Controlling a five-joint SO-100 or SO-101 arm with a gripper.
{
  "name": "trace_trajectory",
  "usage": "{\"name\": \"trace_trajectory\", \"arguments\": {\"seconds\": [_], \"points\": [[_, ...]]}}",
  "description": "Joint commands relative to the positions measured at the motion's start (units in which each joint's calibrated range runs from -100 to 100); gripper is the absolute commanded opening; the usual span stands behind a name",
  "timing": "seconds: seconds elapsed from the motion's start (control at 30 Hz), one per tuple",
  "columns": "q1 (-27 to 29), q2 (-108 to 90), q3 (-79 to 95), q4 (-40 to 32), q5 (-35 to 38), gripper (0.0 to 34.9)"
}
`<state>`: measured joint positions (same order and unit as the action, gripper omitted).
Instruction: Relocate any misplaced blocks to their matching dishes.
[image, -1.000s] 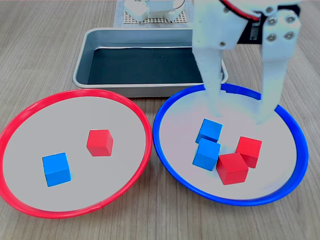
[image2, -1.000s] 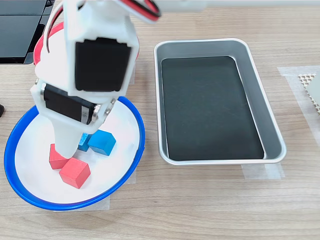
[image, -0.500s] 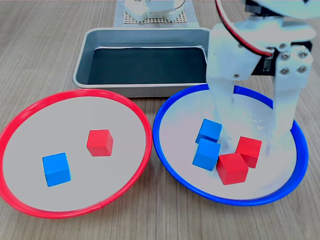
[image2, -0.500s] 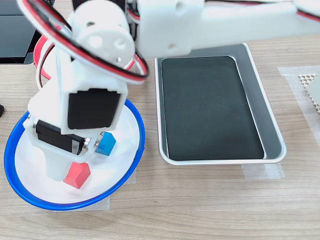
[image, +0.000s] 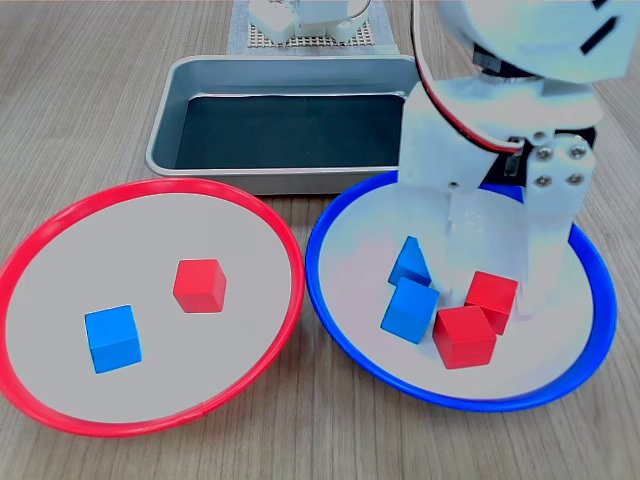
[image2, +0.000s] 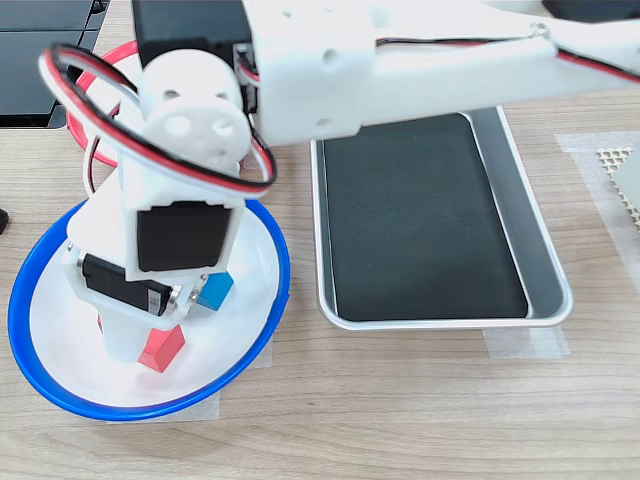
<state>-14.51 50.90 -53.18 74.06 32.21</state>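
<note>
Jaws spread open, straddling the rear red block (image: 492, 296) inside the blue-rimmed dish (image: 352, 345)

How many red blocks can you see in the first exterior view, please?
3: one red block in the red-rimmed dish, two in the blue-rimmed dish, a front one and a rear one by the gripper. None seems hidden.
</note>
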Motion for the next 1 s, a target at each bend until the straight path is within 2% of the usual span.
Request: {"name": "trace_trajectory", "arguments": {"seconds": [0.0, 0.27, 0.37, 0.43, 0.57, 0.6, 0.97], "points": [[-0.4, -0.28, -2.58, -0.56, -0.05, 14.1], [-0.87, 1.17, -3.22, -0.72, -0.1, 13.3], [-0.97, 1.51, -3.31, -0.72, 0.15, 12.0], [-1.06, 1.68, -3.4, -0.64, 0.54, 9.2], [-1.25, 2.54, -4.31, -0.06, 1.47, 1.0], [-1.25, 2.62, -4.49, 0.1, 1.61, 0.4], [-1.35, -3.86, -2.95, 3.4, 1.86, 0.4]]}}
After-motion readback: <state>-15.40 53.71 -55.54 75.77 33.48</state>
